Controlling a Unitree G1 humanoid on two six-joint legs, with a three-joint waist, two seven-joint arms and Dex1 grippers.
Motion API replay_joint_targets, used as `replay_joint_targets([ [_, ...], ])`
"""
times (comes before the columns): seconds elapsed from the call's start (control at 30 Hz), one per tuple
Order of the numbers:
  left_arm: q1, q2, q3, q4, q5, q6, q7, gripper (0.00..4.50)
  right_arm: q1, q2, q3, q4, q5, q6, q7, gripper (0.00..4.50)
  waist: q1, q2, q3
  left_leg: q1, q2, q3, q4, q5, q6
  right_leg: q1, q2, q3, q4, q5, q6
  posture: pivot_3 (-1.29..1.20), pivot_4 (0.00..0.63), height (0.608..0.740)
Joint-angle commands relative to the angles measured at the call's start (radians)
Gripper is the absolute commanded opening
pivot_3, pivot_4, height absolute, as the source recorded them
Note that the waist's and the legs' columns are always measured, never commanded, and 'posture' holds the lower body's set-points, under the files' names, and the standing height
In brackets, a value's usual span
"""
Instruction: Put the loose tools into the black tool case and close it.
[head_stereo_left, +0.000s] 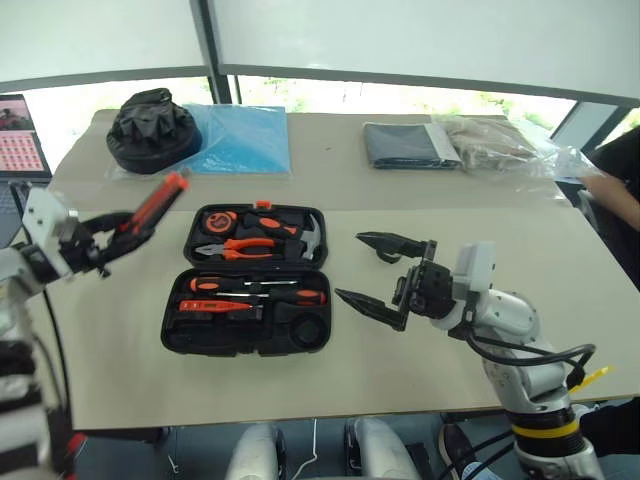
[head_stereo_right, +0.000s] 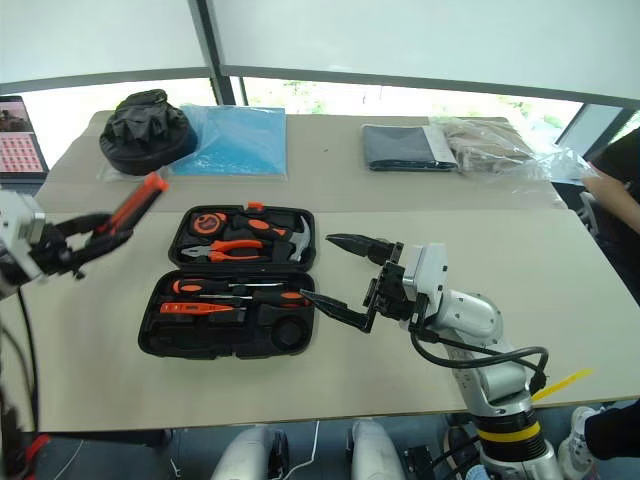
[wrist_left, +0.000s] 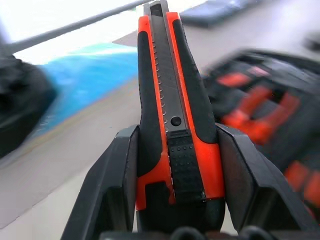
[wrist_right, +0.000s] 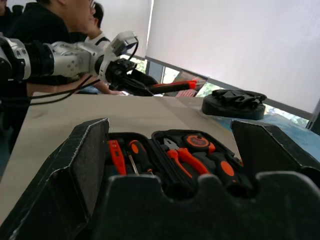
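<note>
The left claw (head_stereo_left: 112, 238) grips the knife (head_stereo_left: 157, 203) above bare table (head_stereo_left: 120, 350); the right claw (head_stereo_left: 378, 272) (fingers wide apart) hangs beside the open case (head_stereo_left: 250, 282), nothing between.

Tool case (head_stereo_left: 246, 281): open on the bench (head_stereo_left: 400, 370), between the two claws.
Left claw (head_stereo_left: 112, 243): left of the case, off the bench, gripping the utility knife (head_stereo_left: 157, 203).
Right claw (head_stereo_left: 380, 275): just right of the case, jaws apart, empty.
Screwdrivers (head_stereo_left: 255, 292): in the case's near half.
</note>
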Motion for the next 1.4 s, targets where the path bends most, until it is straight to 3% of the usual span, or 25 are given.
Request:
replay_joint_targets([
  [0.03, 0.162, 0.053, -0.006, -0.258, -0.049, -0.03, -0.143, 1.8, 0.042, -0.095, -0.028, -0.072, 0.071, 0.065, 0.091, 4.5, 0.007, 0.0, 0.0, -0.001, 0.0, 0.001, 0.001, 0.0, 0.0, 0.0, 0.001, 0.0, 0.0, 0.0, 0.0, 0.0, 0.15, 0.74],
  [0.17, 0.234, 0.064, -0.052, -0.327, -0.014, -0.13, -0.204, 1.8, 0.087, -0.162, -0.004, -0.118, 0.107, 0.141, 0.125, 4.5, 0.021, 0.0, 0.0, -0.001, 0.001, 0.0, 0.001, 0.0, 0.0, 0.0, 0.001, -0.001, -0.001, -0.001, -0.001, 0.0, 0.15, 0.74],
  [0.57, 0.047, 0.007, -0.265, -0.217, 0.175, -0.224, -0.136, 1.8, 0.079, -0.142, 0.069, -0.136, 0.057, 0.187, 0.088, 4.5, 0.031, 0.0, 0.0, -0.001, -0.001, 0.001, 0.003, 0.004, 0.001, 0.0, 0.002, -0.001, -0.001, 0.002, -0.001, 0.0, 0.15, 0.74],
  [0.77, -0.002, 0.012, -0.317, -0.233, 0.194, -0.178, -0.126, 1.8, 0.094, -0.132, 0.066, -0.14, 0.056, 0.181, 0.072, 4.5, 0.03, 0.0, 0.0, -0.002, -0.001, 0.002, 0.003, 0.004, 0.002, 0.0, 0.002, -0.001, -0.001, 0.002, -0.001, 0.0, 0.15, 0.74],
  [1.27, 0.046, 0.017, -0.372, -0.27, 0.223, -0.102, -0.106, 1.8, 0.094, -0.107, 0.074, -0.125, 0.027, 0.173, 0.065, 4.5, 0.03, 0.001, 0.0, 0.0, -0.001, 0.002, 0.003, 0.004, 0.002, 0.001, 0.002, -0.001, -0.001, 0.002, 0.0, 0.0, 0.15, 0.74],
  [1.33, 0.043, 0.009, -0.364, -0.278, 0.201, -0.095, -0.105, 2.81, 0.093, -0.106, 0.074, -0.123, 0.026, 0.171, 0.066, 4.5, 0.03, 0.001, 0.0, 0.0, -0.001, 0.002, 0.003, 0.004, 0.002, 0.001, 0.002, -0.001, -0.001, 0.002, 0.0, 0.0, 0.15, 0.74],
  [1.4, 0.031, -0.002, -0.349, -0.278, 0.181, -0.112, -0.095, 3.43, 0.092, -0.104, 0.073, -0.12, 0.026, 0.17, 0.068, 4.5, 0.029, 0.001, 0.0, 0.0, 0.0, 0.002, 0.003, 0.004, 0.002, 0.001, 0.002, -0.001, -0.001, 0.002, 0.0, 0.0, 0.15, 0.74],
])
